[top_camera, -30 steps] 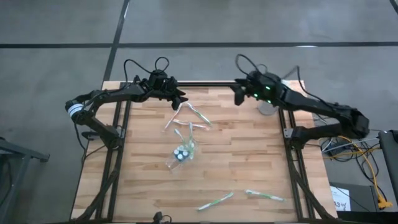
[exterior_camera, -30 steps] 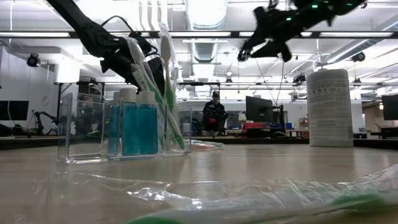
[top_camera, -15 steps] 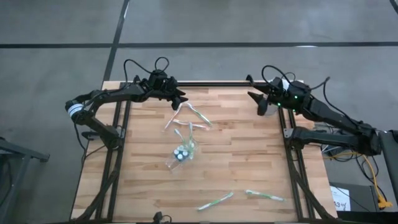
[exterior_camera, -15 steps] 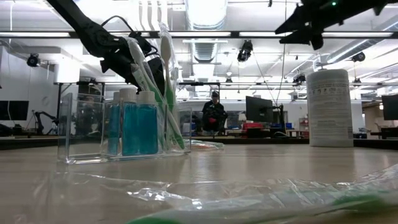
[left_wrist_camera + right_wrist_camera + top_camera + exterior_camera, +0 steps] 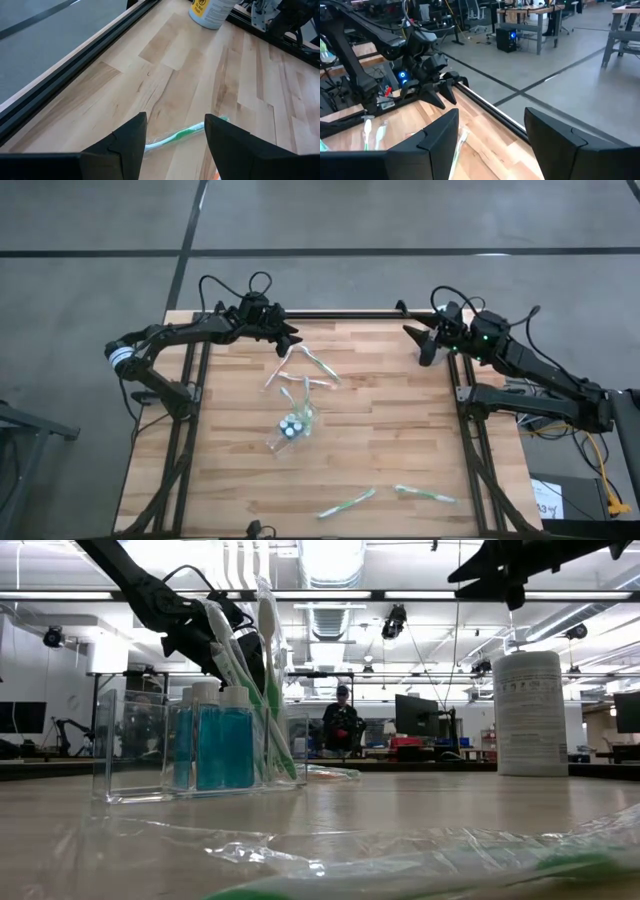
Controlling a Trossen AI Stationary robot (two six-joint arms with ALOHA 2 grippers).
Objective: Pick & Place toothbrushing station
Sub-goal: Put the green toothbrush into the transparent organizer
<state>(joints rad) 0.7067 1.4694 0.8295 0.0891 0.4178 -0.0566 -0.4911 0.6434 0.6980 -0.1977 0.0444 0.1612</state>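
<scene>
A clear organizer (image 5: 293, 425) stands mid-table on its base, holding blue bottles (image 5: 222, 745) and upright toothbrushes (image 5: 268, 680). Wrapped toothbrushes lie flat on the wood: three near the far edge (image 5: 310, 363) (image 5: 287, 392) and two near the front edge (image 5: 346, 502) (image 5: 425, 495). My left gripper (image 5: 292, 340) hangs open at the far left, above a green wrapped toothbrush (image 5: 186, 134) without touching it. My right gripper (image 5: 418, 345) is open and empty, held high at the far right edge.
A white wipes canister (image 5: 530, 712) stands at the far right of the table, close under my right arm. Black frame rails (image 5: 470, 440) run along the table's sides. Bare wood lies across the middle right (image 5: 400, 430).
My right gripper has drawn back toward the table's right edge, rising a little and rolling slightly, still open and empty. It moved mostly in the first half second.
</scene>
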